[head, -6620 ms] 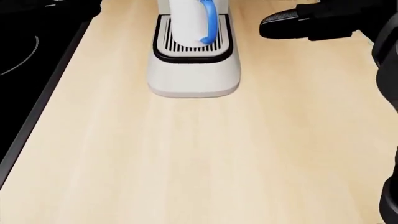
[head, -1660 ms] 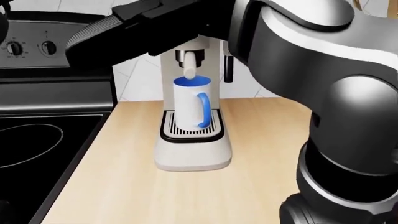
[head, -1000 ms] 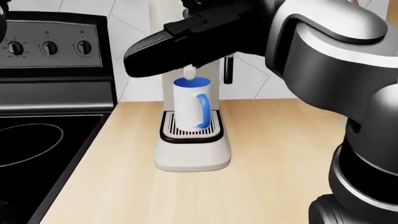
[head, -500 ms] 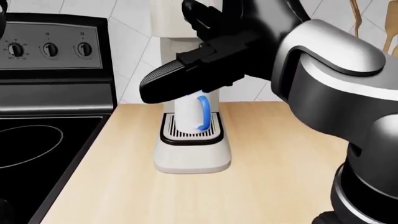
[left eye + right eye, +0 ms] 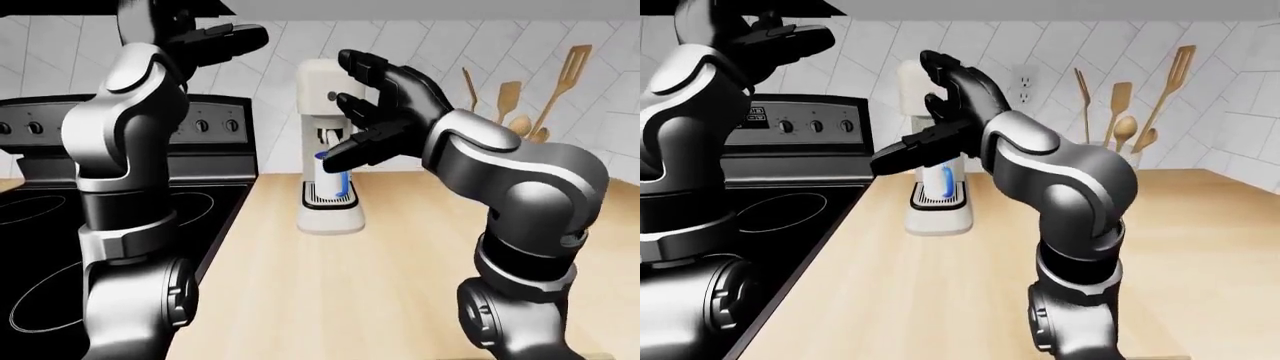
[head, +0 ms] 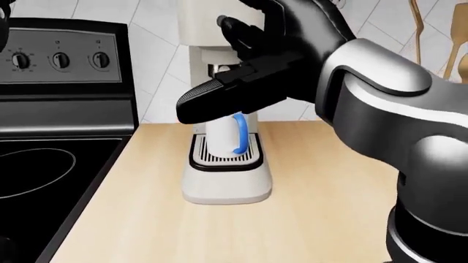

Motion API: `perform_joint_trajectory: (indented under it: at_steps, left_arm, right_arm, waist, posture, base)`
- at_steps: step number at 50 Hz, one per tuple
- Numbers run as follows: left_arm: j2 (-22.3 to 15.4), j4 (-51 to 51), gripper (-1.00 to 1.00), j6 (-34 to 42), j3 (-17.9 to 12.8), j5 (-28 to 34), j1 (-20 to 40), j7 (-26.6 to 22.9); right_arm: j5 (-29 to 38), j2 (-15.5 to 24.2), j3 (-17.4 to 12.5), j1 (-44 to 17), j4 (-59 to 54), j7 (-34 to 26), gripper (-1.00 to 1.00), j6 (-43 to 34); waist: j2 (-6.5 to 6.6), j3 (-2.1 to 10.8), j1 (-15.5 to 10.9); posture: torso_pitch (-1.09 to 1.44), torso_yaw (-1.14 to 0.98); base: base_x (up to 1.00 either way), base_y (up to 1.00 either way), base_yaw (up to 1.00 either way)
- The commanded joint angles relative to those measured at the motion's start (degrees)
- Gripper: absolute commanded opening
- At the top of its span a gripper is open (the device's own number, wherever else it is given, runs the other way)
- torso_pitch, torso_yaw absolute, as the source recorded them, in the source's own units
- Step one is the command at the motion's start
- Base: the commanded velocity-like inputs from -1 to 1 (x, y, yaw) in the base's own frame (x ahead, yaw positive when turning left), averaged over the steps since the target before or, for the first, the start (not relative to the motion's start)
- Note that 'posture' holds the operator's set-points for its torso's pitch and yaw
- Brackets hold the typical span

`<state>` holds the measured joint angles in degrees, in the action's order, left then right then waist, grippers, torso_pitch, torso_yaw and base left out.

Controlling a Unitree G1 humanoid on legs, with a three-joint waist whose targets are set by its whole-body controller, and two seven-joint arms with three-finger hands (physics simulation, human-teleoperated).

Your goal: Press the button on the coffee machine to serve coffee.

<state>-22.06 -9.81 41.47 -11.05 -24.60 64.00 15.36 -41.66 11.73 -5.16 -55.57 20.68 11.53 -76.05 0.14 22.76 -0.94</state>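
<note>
Nearest the cameras, the right hand [image 5: 385,105] is raised with its three fingers spread wide and holding nothing; one long finger [image 6: 219,98] juts toward the head view's left, crossing over the top of the mug. Judging from that pose, the hand is placed close to the machine's upper face in order to reach its button. Beyond it, the coffee machine [image 5: 331,217] stands on the wooden counter [image 6: 146,219], just beside the black stove [image 6: 44,164]. The white mug with a blue handle [image 6: 232,134] sits on the drip tray under the spout, placed to catch the coffee. The left hand [image 5: 225,39] is held high over the stove, fingers loosely open and empty, apparently kept clear. Only the left-eye view shows a small round button [image 5: 332,95] on the machine's head; the hand hides it elsewhere. The eye views also show wooden utensils [image 5: 1130,112] against the tiled wall.
</note>
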Motion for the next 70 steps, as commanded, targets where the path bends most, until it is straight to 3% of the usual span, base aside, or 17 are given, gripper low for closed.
perform_joint_trajectory:
  at_steps: [1,18,41,70]
  left_arm:
    - [-0.5,1.0,1.0,-1.4,-0.2,0.0,2.1,-0.2]
    - [-0.3,1.2,1.0,-1.6,-0.2,0.1,1.7,-0.3]
    - [-0.4,0.5,1.0,-1.7,-0.2,0.2,2.4,-0.4]
    - [-0.2,1.4,1.0,-1.4,-0.2,-0.3,1.6,-0.2]
  right_arm:
    - [1.8,0.2,-0.9,-1.9,0.0,-0.8,1.0,2.5]
    - [8.9,-1.2,0.0,-2.7,-5.2,-6.6,1.0,6.6]
    - [14.2,-2.8,0.9,-5.7,-12.2,-11.3,1.0,10.4]
    - [18.5,-4.1,1.0,-4.0,-18.1,-15.2,1.0,16.3]
  waist:
    - [0.28,0.03,0.0]
    - [0.45,0.07,0.1]
    - [0.73,0.08,0.2]
    - [0.88,0.19,0.3]
  posture:
    - [-0.68,0.0]
    - [-0.68,0.0]
    - [-0.68,0.0]
    - [-0.68,0.0]
  base:
    - [0.0,0.0,0.0]
    - [0.0,0.0,0.0]
    - [0.0,0.0,0.0]
    - [0.0,0.0,0.0]
